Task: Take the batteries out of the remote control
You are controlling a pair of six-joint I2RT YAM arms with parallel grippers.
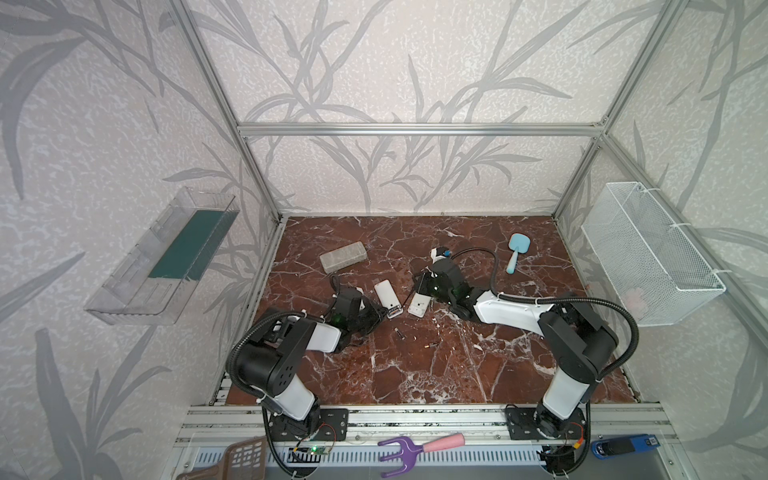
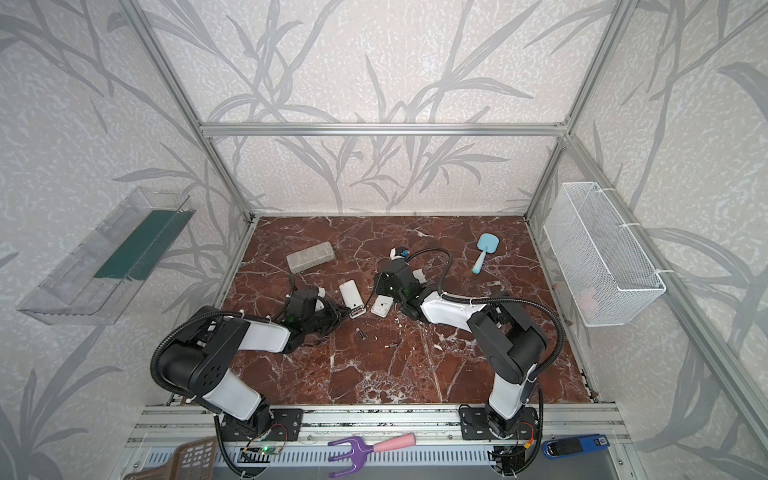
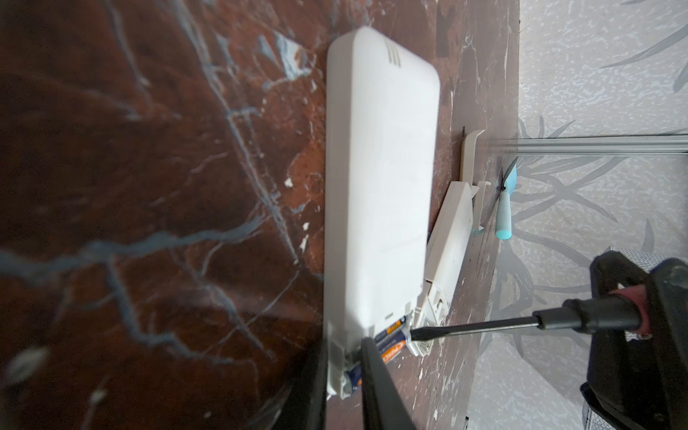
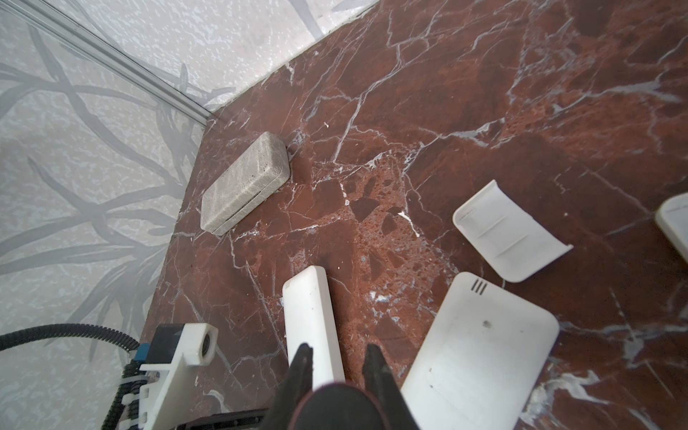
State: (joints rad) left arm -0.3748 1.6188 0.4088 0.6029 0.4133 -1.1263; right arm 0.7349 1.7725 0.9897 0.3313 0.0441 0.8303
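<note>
Red marble table (image 1: 415, 374) carries two loose batteries (image 1: 400, 333), yet the opened remote (image 3: 379, 186) has more batteries (image 3: 391, 340) seated inside, so the job looks roughly half done. The left claw (image 3: 344, 357) is clamped on that remote's open end. The right claw (image 3: 633, 305), closed on a screwdriver (image 3: 473, 329), sets its tip against those inside.

right gripper (image 4: 337, 357) pinches a dark handle (image 4: 335, 405) by the slim remote (image 4: 309, 316) — a wider remote (image 4: 480, 353) beside it, loose white cover (image 4: 510, 231) and grey box (image 4: 245, 182) farther off.
</note>
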